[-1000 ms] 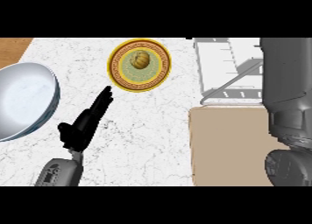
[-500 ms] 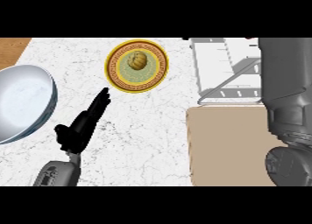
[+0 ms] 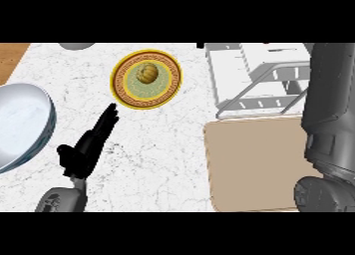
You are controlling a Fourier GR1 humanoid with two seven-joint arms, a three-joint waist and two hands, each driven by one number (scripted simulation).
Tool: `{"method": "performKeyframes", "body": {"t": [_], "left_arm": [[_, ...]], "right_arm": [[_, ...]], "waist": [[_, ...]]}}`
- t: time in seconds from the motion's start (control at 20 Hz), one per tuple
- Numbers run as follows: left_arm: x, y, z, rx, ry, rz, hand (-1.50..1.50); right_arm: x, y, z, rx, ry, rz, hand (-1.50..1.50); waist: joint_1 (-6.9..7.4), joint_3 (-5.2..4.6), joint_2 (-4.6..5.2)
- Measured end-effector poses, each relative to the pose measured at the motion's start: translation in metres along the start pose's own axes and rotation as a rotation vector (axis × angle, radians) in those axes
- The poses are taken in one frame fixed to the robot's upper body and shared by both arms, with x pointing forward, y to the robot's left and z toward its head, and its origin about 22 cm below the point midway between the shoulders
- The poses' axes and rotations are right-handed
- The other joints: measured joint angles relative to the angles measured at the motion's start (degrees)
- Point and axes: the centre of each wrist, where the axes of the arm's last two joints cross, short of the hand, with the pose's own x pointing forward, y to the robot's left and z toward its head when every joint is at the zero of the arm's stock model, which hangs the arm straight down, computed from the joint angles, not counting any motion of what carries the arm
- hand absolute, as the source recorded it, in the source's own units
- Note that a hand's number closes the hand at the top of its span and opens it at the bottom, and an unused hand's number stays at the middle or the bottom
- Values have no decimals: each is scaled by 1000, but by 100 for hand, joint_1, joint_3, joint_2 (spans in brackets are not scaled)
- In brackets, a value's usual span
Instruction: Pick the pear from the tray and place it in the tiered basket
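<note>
I see the pear (image 3: 147, 73) sitting on the round tray (image 3: 120, 94) at upper centre, apart from the white tiered basket (image 3: 258, 74) at upper right. My left hand (image 3: 85, 149) hangs below it, fingers straight, holding nothing; the right hand is out of frame, so the whole transfer remains
</note>
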Motion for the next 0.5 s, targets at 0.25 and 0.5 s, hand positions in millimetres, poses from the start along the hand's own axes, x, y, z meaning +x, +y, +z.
{"method": "performKeyframes", "body": {"t": [0.25, 0.5], "left_arm": [[-4, 5, 3, 4, 14, 7, 0], [-6, 7, 4, 8, 30, 6, 0]], "right_arm": [[2, -26, -12, -137, -21, -91, -150], [2, -52, -22, -205, -18, -143, -150]], "waist": [[-35, 1, -84], [-46, 2, -155]]}}
